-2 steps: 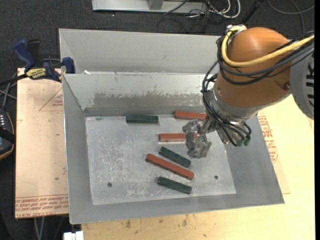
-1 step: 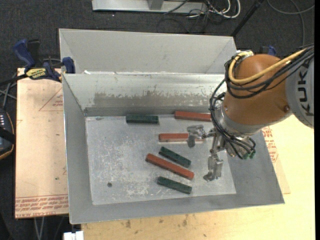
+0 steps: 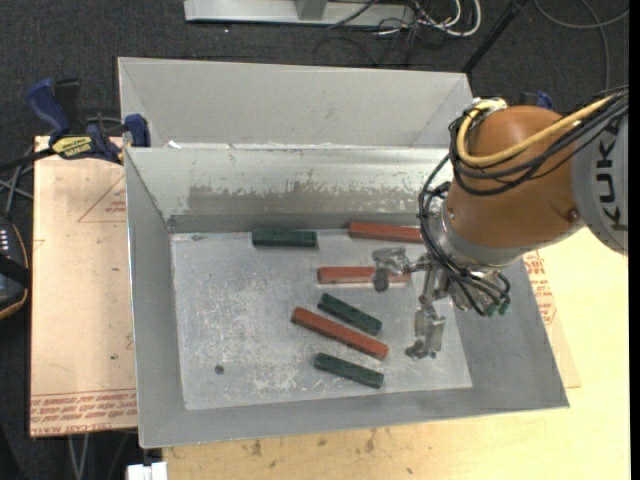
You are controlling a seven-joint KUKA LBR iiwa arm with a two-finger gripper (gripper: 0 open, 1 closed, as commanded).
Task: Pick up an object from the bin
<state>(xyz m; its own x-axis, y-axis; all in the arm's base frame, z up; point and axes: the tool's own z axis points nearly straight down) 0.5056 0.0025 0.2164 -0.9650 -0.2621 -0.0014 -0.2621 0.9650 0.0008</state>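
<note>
Camera view showed the two-finger gripper (image 3: 405,306) low over the right part of the grey metal bin (image 3: 150,298). Its metal fingers (image 3: 427,333) were spread apart with only bare floor between them, so it held nothing. Nearest lay a short red-brown rectangular bar (image 3: 345,275), whose right end sat just beside the finger farther up the view. A dark green rectangular bar (image 3: 350,314) lay tilted just below it, a longer red slanted bar (image 3: 339,332) touched or nearly touched that one, and a second dark green bar (image 3: 348,370) lay near the front. Another red-brown bar (image 3: 385,232) and a dark green block (image 3: 284,237) rested against the back wall, only the green block well apart from the fingers.

As a judgement, the step in hand was lining up for a grasp, with the task barely begun. To do it well, the arm would need to shift left so that the open fingers straddled the nearest red-brown bar across its narrow width, near its middle. It should then go down to the floor before closing. Closing at the bar's tip risked flipping it out, and drifting lower risked nudging the green bar
</note>
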